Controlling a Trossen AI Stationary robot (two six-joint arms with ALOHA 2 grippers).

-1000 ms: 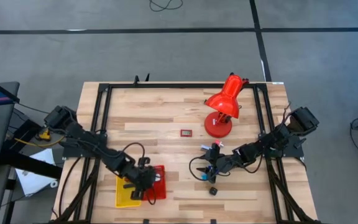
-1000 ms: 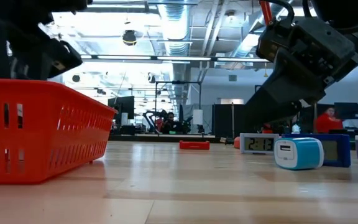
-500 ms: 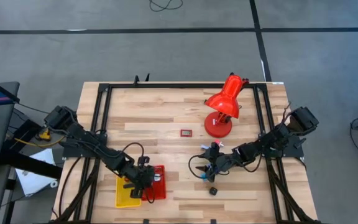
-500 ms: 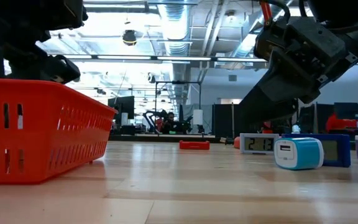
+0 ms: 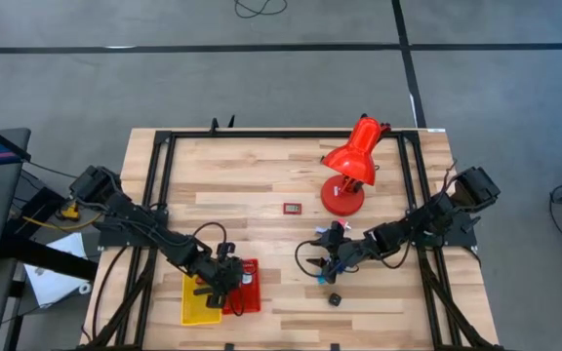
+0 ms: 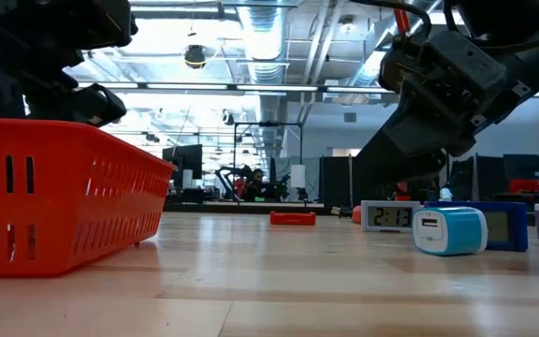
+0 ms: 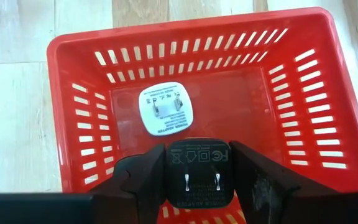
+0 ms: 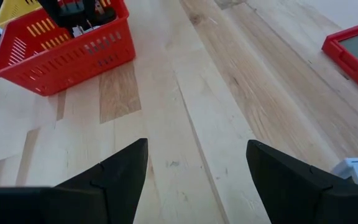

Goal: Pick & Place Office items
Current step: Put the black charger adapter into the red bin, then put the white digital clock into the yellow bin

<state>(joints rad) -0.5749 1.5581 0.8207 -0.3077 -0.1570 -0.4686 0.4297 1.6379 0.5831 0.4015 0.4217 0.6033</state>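
Observation:
My left gripper [image 5: 230, 283] hangs over the red basket [image 7: 291, 124] near the table's front left and is shut on a black power adapter [image 7: 199, 163]. A white power adapter [image 7: 165, 112] lies flat on the basket's floor, its pronged face up. My right gripper [image 8: 197, 149] stands open and low over bare wood right of the table's middle, with nothing between its fingers. Beside it a blue-and-white charger [image 6: 449, 230] rests on the table. A small red flat item [image 5: 293, 207] lies near the table's middle, and a black cube [image 5: 335, 299] sits near the front edge. My left gripper pinches the black power adapter by two opposite sides [image 7: 171, 168] between its two fingers. The fingers slant down from above into the basket's opening. The adapter's pronged face [image 7: 200, 182] is turned up toward the wrist. Whether it rests on the basket's floor, I cannot tell.
A red desk lamp [image 5: 351, 166] stands at the back right. A yellow tray [image 5: 195, 302] lies against the red basket's left side. A small digital clock [image 6: 389, 216] stands behind the charger. Open wood stretches between the basket and my right gripper.

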